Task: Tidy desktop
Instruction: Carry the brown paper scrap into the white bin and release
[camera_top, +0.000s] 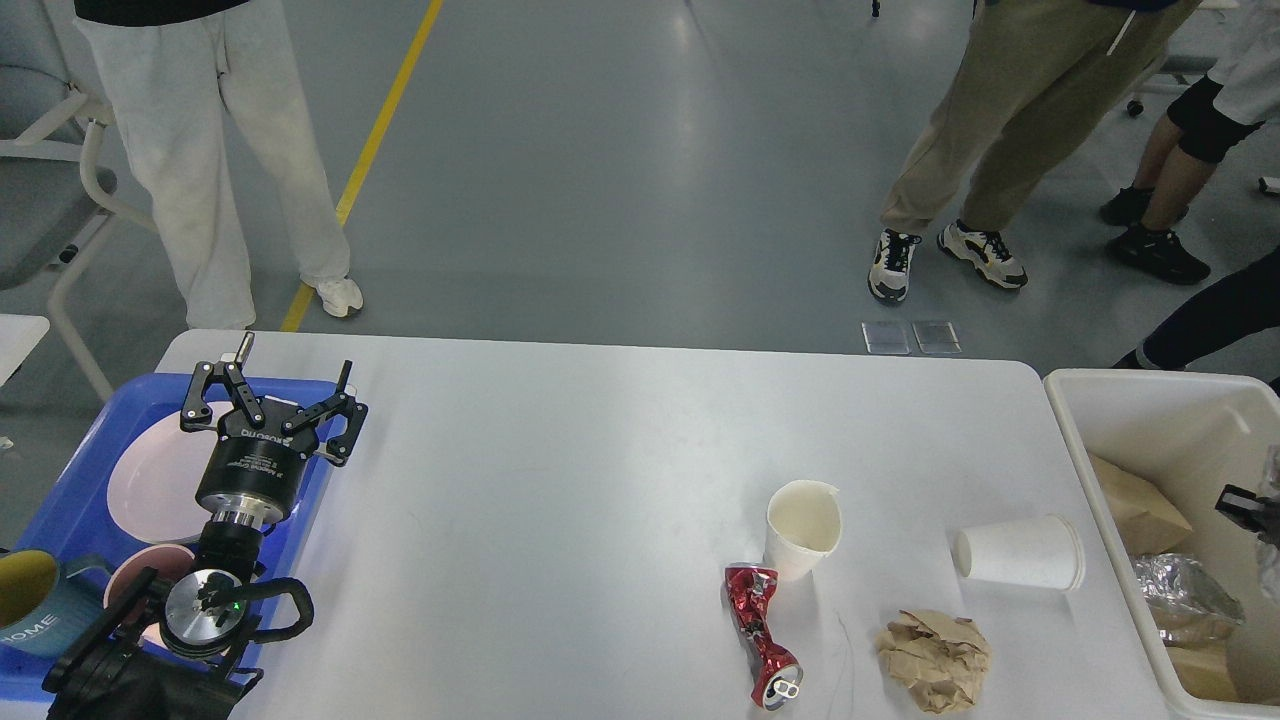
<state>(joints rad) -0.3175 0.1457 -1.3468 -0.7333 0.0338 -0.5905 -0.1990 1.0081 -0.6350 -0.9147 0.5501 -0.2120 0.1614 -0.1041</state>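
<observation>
The white desktop (560, 480) carries an upright paper cup (803, 525), a paper cup lying on its side (1020, 552), a crushed red can (762, 635) and a crumpled brown paper ball (934, 660), all at the front right. My left gripper (285, 385) is open and empty, held above the blue tray's right edge at the far left. Of my right gripper (1243, 505) only a small black tip shows at the right edge, over the white bin (1075, 420); its fingers cannot be told apart.
The blue tray (90, 440) holds a pink plate (160, 480), a pink bowl (135, 580) and a teal mug (35, 600). The bin holds brown paper and foil (1185, 590). People stand beyond the far edge; a chair is at the left.
</observation>
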